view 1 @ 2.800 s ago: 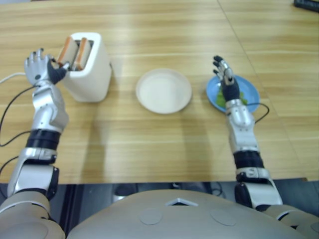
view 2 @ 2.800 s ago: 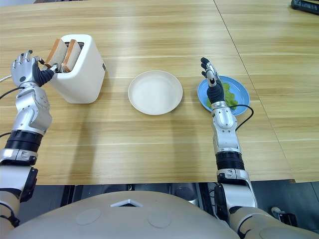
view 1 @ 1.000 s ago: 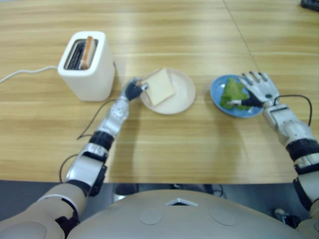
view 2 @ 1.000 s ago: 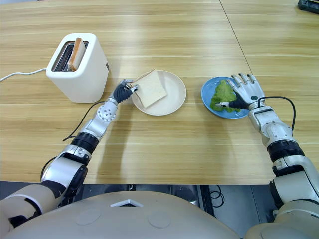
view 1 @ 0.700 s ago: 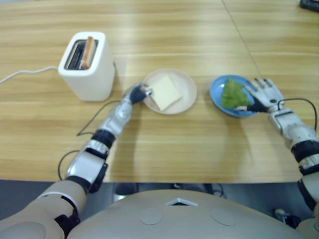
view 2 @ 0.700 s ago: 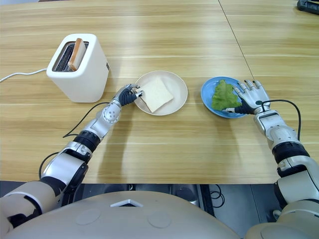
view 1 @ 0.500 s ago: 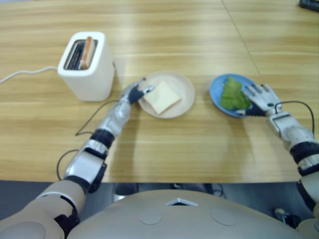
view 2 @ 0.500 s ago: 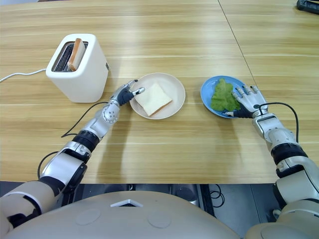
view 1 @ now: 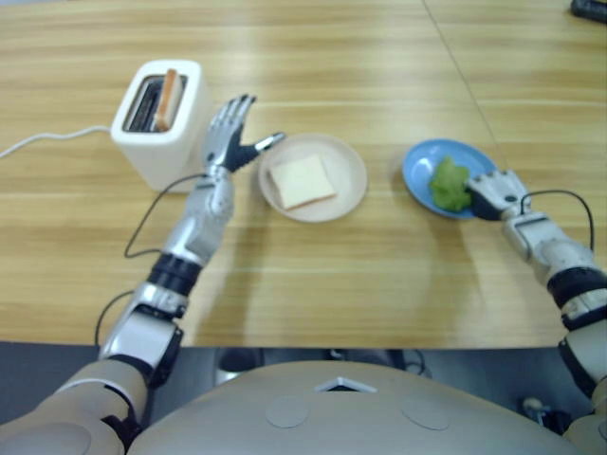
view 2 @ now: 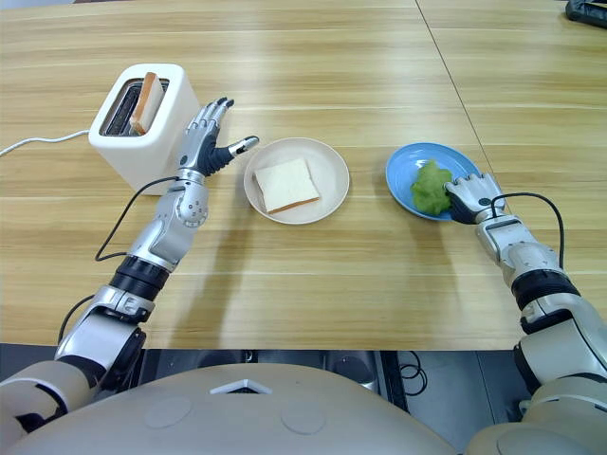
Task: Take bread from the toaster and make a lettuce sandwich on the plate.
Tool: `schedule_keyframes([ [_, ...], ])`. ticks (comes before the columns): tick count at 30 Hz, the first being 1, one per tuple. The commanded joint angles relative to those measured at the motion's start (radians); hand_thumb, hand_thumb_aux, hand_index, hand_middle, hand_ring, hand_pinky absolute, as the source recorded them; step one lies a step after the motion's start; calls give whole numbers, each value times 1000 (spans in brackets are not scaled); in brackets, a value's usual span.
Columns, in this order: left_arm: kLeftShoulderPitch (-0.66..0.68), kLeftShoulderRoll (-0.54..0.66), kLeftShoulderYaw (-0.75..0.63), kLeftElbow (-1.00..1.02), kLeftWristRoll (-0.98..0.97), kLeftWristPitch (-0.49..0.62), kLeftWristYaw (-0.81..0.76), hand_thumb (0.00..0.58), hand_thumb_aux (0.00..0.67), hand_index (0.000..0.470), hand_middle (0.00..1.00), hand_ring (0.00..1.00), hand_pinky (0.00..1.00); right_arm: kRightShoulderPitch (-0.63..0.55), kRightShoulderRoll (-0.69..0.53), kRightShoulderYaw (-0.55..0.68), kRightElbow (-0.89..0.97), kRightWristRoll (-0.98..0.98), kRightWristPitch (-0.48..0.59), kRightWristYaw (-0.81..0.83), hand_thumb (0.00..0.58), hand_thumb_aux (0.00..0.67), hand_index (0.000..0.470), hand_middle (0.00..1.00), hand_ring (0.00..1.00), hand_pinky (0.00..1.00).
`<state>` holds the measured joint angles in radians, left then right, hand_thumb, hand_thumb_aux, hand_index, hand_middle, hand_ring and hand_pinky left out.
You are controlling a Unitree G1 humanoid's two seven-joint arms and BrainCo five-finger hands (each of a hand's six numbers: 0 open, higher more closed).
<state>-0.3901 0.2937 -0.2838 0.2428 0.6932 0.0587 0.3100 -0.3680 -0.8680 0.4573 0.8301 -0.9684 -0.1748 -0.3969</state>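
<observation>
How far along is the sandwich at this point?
Done: one bread slice lies on the plate. In hand: the right robot hand grips the lettuce on the blue plate. Left: lettuce onto bread, then the second slice from the toaster; the left robot hand is open.

Count: one toaster, two bread slices (slotted slice, plated slice), two plates (cream plate, blue plate), one lettuce clump.

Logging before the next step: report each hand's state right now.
Left hand: open, holding nothing, beside the toaster.
Right hand: against the lettuce on the blue plate; grip cannot be told.
</observation>
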Motion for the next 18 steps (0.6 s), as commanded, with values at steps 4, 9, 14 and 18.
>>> schedule_keyframes([
  [4, 27, -3, 38, -54, -13, -12, 28, 0, 0, 0, 0, 0, 0, 82, -72, -136, -243, 95, 17, -9, 580, 670, 460, 1000, 1000, 1000],
  [9, 39, -11, 72, -53, -45, -30, 44, 0, 0, 0, 0, 0, 0, 173, -89, -250, -573, 121, 81, 54, 580, 670, 460, 1000, 1000, 1000],
  [14, 38, -28, 117, 11, -131, -86, 45, 0, 0, 0, 0, 0, 0, 151, -10, -262, -781, 92, 126, 133, 580, 670, 460, 1000, 1000, 1000],
  [18, 30, -48, 138, 100, -193, -135, 36, 0, 0, 0, 0, 0, 0, 41, 121, -191, -806, 49, 125, 188, 580, 670, 460, 1000, 1000, 1000],
])
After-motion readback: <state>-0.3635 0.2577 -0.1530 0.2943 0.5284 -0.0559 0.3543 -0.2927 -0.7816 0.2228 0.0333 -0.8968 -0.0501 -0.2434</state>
